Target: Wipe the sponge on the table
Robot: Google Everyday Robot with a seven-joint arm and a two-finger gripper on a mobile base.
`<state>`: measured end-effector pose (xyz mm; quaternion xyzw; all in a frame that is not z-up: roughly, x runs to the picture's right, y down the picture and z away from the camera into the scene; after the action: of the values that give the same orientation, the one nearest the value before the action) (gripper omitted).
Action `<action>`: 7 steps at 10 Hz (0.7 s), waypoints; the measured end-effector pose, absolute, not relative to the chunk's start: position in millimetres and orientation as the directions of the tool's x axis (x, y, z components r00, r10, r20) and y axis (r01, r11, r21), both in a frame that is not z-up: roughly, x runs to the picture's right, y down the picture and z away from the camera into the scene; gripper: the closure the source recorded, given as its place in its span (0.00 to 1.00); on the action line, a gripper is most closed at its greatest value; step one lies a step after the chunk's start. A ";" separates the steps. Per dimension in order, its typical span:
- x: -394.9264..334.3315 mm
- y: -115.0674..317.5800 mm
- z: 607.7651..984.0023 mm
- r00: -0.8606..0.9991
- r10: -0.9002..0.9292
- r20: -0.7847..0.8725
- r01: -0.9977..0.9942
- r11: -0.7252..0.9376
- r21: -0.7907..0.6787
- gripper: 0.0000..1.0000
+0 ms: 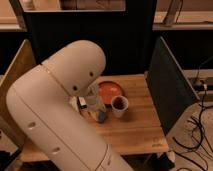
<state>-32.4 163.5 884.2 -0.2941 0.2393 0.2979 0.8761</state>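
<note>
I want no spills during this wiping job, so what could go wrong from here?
The hand, shut on the small blue-grey sponge, sits right beside the white paper cup; a sideways wipe could tip it. The round orange plate lies just behind, so a forward stroke might shove it. The bulky white arm hides part of the light wooden table.

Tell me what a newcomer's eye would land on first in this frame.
The bulky white robot arm fills the left and centre, bent over so its gripper sits low on the wooden table, at a small blue-grey sponge. Just right of it stands a white cup with dark contents, and behind that an orange plate.
</note>
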 end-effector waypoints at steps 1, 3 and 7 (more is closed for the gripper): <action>-37.8 171.0 876.7 0.723 0.370 -0.584 -0.651 0.646 -0.398 1.00; -41.8 189.2 864.6 0.748 0.333 -0.575 -0.627 0.640 -0.444 1.00; -12.3 205.0 853.3 0.733 0.288 -0.617 -0.628 0.634 -0.451 1.00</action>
<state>-12.3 205.0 853.3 -0.3366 0.2529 0.2638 0.8678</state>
